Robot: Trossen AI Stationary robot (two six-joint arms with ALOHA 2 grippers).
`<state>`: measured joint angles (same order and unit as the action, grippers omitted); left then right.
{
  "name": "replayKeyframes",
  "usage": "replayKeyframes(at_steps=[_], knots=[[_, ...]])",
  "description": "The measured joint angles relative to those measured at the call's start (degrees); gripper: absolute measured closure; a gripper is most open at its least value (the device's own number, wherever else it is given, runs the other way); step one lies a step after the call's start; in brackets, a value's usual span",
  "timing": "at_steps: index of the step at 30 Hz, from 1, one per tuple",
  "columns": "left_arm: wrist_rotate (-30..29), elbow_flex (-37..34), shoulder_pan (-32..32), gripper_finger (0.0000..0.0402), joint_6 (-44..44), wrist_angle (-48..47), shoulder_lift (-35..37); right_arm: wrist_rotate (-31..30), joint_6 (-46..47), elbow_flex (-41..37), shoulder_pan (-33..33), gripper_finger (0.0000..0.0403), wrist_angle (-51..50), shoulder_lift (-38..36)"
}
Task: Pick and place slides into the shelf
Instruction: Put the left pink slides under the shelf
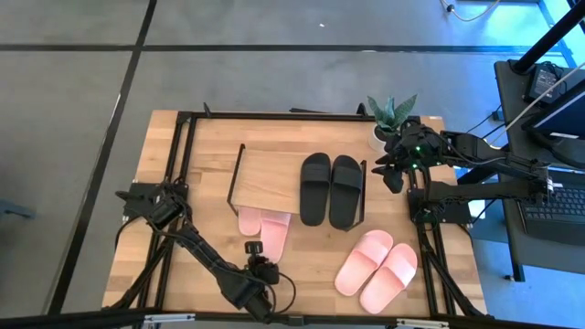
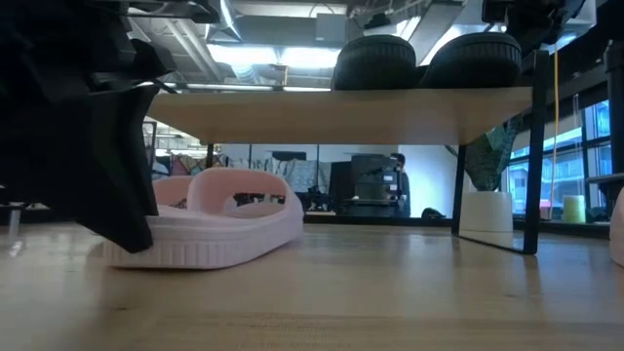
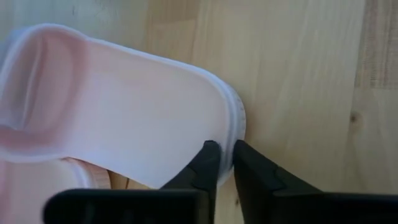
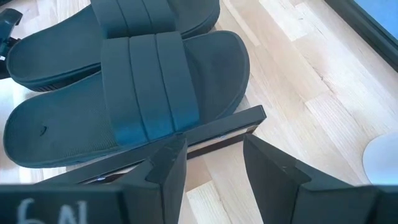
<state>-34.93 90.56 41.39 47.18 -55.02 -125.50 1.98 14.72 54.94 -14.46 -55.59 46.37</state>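
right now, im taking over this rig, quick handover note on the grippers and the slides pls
Left gripper: closing at the heel rim of a pink slide at the shelf's front edge, slide on the table.
Right gripper: open, empty, hovering by the right end of the shelf, beside the black pair.
Done: black pair sits on the shelf top.
Partly: a second pink slide lies beside the first one, tucked partly under the board.
Left: the other pink pair, loose on the table front right.

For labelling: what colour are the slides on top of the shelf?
Matte black slides on the shelf; high view shows it best.
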Motion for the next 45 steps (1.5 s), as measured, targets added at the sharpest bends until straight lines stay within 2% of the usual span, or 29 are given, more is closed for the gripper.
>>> replayKeyframes(at_steps=[4,21,32,39,45], knots=[[0.08,0.02,-0.24,0.0394,0.02,0.02,0.03,0.0,-0.12,0.02,0.0,0.0243,-0.02,0.02],[-0.94,0.35,-2.69,0.0399,0.05,-1.32,-0.05,0.01,-1.53,0.02,0.02,0.0243,-0.02,0.02],[-2.83,0.35,-3.74,0.0401,-5.07,1.09,-0.07,-1.47,-2.11,0.02,0.0,0.0243,0.0,0.02],[-2.16,0.35,-3.72,0.0401,-12.54,1.04,-0.1,-1.49,-3.04,0.01,0.0,0.0243,0.0,0.02],[-4.41,0.35,-3.96,0.0401,-12.96,1.05,-0.12,-1.49,-2.98,0.02,0.0,0.0243,0.0,0.0]])
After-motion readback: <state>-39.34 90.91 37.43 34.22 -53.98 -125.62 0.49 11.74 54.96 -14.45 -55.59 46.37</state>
